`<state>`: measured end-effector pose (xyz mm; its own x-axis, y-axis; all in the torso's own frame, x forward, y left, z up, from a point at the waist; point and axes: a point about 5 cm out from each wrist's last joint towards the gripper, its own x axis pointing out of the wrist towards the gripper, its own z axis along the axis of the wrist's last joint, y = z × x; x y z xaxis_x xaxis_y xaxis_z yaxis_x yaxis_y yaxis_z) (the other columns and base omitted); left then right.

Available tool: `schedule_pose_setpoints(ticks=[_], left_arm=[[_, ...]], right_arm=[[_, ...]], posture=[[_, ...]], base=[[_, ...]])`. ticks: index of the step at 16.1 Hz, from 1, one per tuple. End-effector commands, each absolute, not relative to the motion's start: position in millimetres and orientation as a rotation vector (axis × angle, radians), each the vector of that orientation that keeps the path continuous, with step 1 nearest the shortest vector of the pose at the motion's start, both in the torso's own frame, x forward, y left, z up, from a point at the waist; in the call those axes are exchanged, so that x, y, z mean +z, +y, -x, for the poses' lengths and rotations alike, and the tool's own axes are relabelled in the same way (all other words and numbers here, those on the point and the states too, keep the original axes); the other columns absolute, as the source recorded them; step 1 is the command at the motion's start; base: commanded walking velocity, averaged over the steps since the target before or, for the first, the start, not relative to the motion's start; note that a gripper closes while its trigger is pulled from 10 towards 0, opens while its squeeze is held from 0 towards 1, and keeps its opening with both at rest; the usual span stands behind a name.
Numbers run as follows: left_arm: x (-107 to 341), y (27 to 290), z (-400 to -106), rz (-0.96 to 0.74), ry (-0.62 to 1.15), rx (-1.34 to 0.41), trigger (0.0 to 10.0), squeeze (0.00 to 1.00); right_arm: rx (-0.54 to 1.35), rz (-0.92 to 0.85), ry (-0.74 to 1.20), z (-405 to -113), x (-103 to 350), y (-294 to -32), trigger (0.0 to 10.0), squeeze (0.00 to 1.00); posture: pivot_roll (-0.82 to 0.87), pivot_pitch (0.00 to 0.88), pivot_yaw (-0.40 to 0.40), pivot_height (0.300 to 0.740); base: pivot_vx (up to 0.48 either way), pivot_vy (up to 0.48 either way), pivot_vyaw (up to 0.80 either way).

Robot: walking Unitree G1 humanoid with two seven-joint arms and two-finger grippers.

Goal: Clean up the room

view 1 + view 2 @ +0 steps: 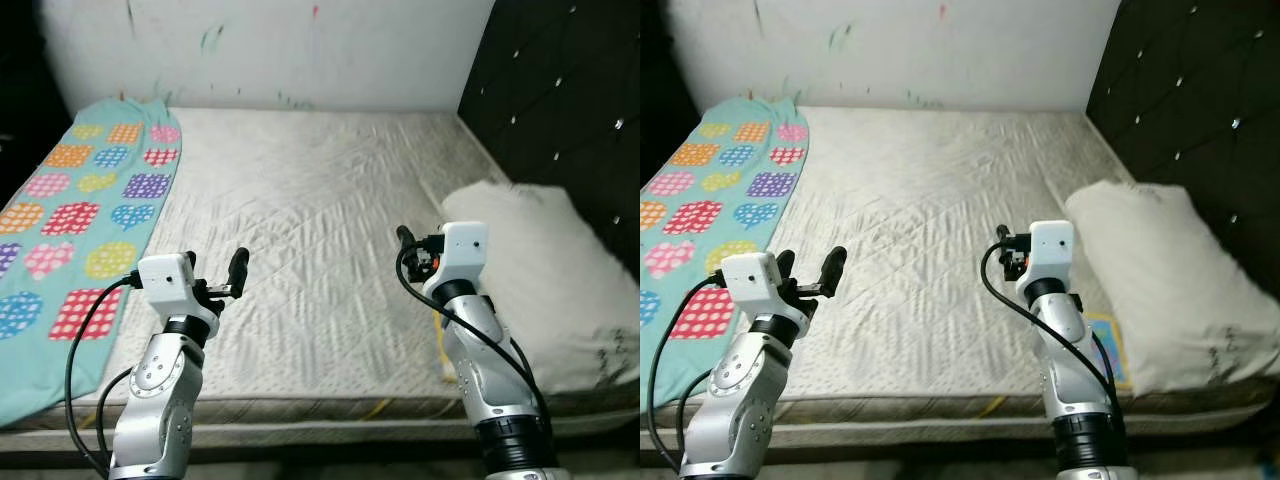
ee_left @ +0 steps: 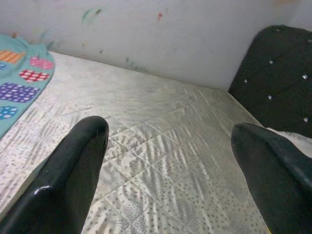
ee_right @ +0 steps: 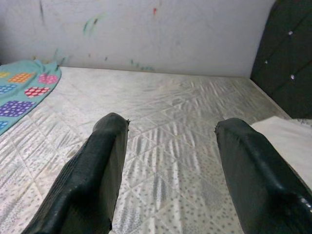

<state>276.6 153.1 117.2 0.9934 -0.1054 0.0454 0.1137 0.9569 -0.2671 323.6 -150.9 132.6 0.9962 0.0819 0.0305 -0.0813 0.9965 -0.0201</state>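
Left eye view: blanket [image 1: 75, 210] lies beyond left hand [image 1: 222, 270]; both hands' fingers apart.

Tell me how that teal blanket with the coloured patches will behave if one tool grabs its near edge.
The teal patchwork-print blanket lies flat and drapes over the grey quilted mattress edge, so it is probably floppy and light. It would likely sag, trail and bunch rather than lift whole.

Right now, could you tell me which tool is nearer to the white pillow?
Right. The right tool hovers over the mattress just beside the white pillow, while the left tool is across the bed, near the patterned teal blanket.
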Motion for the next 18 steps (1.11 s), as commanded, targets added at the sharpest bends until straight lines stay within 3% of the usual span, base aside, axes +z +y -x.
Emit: schedule_pose_setpoints(ticks=[1,4,10,18], left_arm=[[119.7,145.6,-277.8,0.274,-0.034,-0.133,10.0,0.0],[119.6,145.9,-278.1,0.271,-0.034,-0.13,10.0,0.0],[123.3,141.4,-276.4,0.278,-0.059,-0.178,10.0,0.0],[123.3,140.4,-276.9,0.273,-0.057,-0.206,10.0,0.0]], right_arm=[[0.056,0.021,-0.031,-322.9,132.5,-159.0,10.0,0.0],[0.059,0.019,-0.028,-322.8,131.7,-158.5,10.0,0.0],[0.062,0.022,-0.028,-323.3,131.8,-158.0,10.0,0.0],[0.063,0.018,-0.032,-324.3,131.7,-156.4,10.0,0.0]], posture=[[-0.07,0.0,-0.015,0.74],[-0.07,0.0,-0.016,0.74],[-0.07,0.0,-0.015,0.74],[-0.07,0.0,-0.007,0.74]], base=[[0.0,0.48,0.0],[0.0,0.455,0.0],[0.0,0.0,0.0],[0.294,0.0,0.0]])
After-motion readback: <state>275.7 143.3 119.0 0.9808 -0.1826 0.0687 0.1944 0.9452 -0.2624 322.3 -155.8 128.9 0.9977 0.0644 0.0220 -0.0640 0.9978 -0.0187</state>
